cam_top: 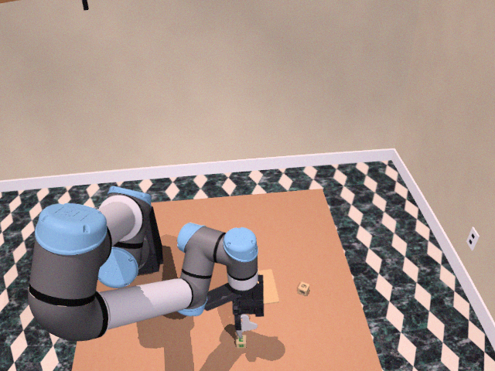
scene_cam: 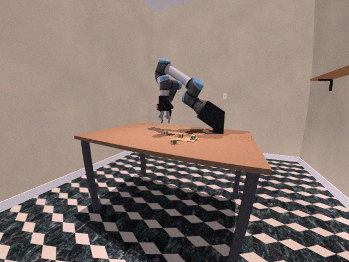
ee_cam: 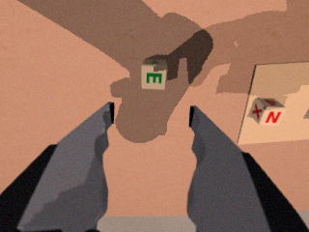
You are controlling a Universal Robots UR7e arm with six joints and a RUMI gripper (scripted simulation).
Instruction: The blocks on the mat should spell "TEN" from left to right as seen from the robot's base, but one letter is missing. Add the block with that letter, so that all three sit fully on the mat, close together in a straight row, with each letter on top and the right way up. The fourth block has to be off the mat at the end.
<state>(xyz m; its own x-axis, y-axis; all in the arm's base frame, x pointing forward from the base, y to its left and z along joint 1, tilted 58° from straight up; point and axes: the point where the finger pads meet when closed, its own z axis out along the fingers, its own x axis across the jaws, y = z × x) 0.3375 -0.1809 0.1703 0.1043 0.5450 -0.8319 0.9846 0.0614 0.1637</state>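
Observation:
The block with a green E [ee_cam: 154, 77] lies on the bare table top, left of the pale mat [ee_cam: 275, 103], with the E facing up. My gripper [ee_cam: 152, 105] hangs above it with the fingers partly apart and nothing between them. In the top view the gripper [cam_top: 242, 325] is just over the E block [cam_top: 240, 342]. In the exterior view the gripper [scene_cam: 164, 118] is well above the E block [scene_cam: 165, 132]. A block with a red N on top [ee_cam: 266, 111] sits on the mat's left part. The mat [cam_top: 268, 291] is partly hidden behind my wrist.
A tan block with a dark digit [cam_top: 303, 288] lies off the mat on the table; it also shows in the exterior view [scene_cam: 173, 141]. Another block with blue marks [scene_cam: 192, 137] sits on the mat. The arm's base [scene_cam: 211, 117] stands at the table's far side.

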